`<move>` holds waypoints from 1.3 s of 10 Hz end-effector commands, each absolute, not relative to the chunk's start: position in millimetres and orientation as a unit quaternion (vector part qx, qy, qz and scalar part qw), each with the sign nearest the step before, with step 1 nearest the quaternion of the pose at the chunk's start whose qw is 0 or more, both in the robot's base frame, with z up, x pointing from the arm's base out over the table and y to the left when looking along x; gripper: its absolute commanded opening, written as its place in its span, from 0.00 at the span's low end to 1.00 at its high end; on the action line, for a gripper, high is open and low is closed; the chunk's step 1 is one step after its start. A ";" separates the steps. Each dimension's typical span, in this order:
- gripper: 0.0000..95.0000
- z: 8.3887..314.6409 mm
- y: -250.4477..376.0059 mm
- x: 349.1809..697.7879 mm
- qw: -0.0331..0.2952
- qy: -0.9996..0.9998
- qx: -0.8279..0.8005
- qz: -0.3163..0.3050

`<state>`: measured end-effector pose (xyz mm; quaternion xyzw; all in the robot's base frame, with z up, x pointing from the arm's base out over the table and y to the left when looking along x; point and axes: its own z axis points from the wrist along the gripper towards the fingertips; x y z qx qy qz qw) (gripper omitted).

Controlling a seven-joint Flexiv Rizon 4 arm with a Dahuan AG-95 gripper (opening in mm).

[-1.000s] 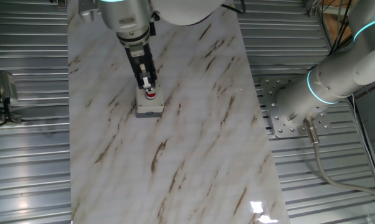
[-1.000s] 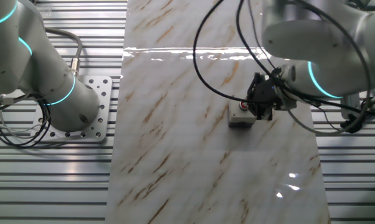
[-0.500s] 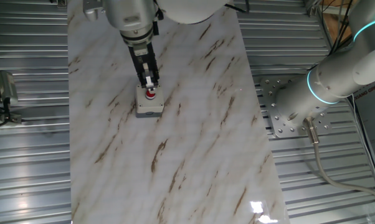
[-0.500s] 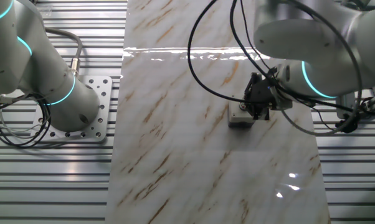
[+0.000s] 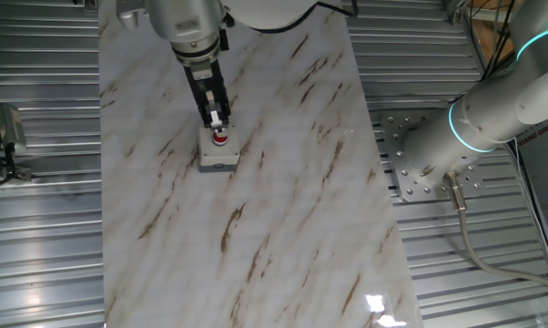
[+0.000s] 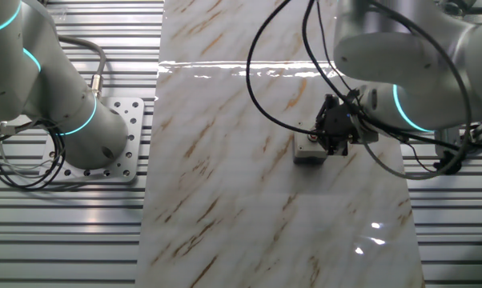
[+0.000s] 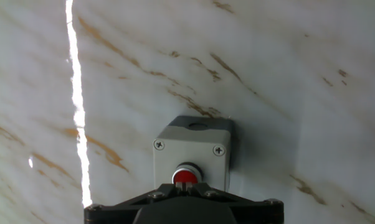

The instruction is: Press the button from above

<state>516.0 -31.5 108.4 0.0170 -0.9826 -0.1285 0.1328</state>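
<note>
My gripper [image 5: 218, 125] hangs just above the small round red push-button [image 7: 185, 176] in its stiff grey plastic box [image 7: 191, 149]; fingers closed. A centred, vertical push probably suffices.

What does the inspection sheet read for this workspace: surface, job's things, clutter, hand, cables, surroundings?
Surface: marble-patterned table top, glare streaks.
Job's things: red button in the top of a light-grey box, upright on the table.
Clutter: nothing seen.
Hand: the hand is directly over the button; the fingers are closed; contact cannot be told.
Cables: black cables loop above the table to the arm; more cables lie beside the second arm's base.
Surroundings: ribbed metal flooring; a second arm on a bolted plate.
</note>
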 end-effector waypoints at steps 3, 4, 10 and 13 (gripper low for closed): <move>0.00 107.0 -31.8 515.5 0.139 -0.982 0.001 -0.131; 0.00 106.9 -31.8 515.3 0.140 -0.981 -0.006 -0.136; 0.00 106.7 -31.8 514.9 0.144 -0.973 -0.017 -0.181; 0.00 106.7 -31.8 514.9 0.146 -0.964 -0.018 -0.220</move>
